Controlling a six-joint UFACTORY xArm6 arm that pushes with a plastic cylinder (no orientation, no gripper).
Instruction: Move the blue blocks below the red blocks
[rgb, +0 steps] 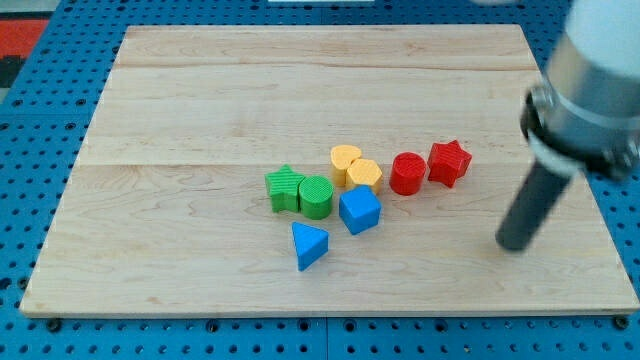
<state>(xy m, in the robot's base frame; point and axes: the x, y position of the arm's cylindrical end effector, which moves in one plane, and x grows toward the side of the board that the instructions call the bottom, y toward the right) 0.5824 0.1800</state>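
On a pale wooden table (150, 120), a cluster of small blocks is seen near the middle. Going from the view's left: a green star block (284, 188) is touching a green cylinder (316, 196). Below and to their right a blue triangular block (309, 244) lies alone, and a blue cube-like block (359, 210) sits just above it, beside the green cylinder. Two yellow blocks (355, 167), a heart and a hexagon, are placed just above the blue cube-like block. Further right, a red cylinder (407, 173) and a red star block (449, 162) are set side by side.

At the view's right, well apart from the cluster, the tool is seen: a dark rod with nothing held or touched, my tip (514, 244) resting on bare table. Both blue blocks lie to the tip's left, on the view's left of the red pair; the cube-like one is nearer. The spot below the red blocks lies between the tip and the blue blocks, so a push toward the view's right would likely be needed from their far side.
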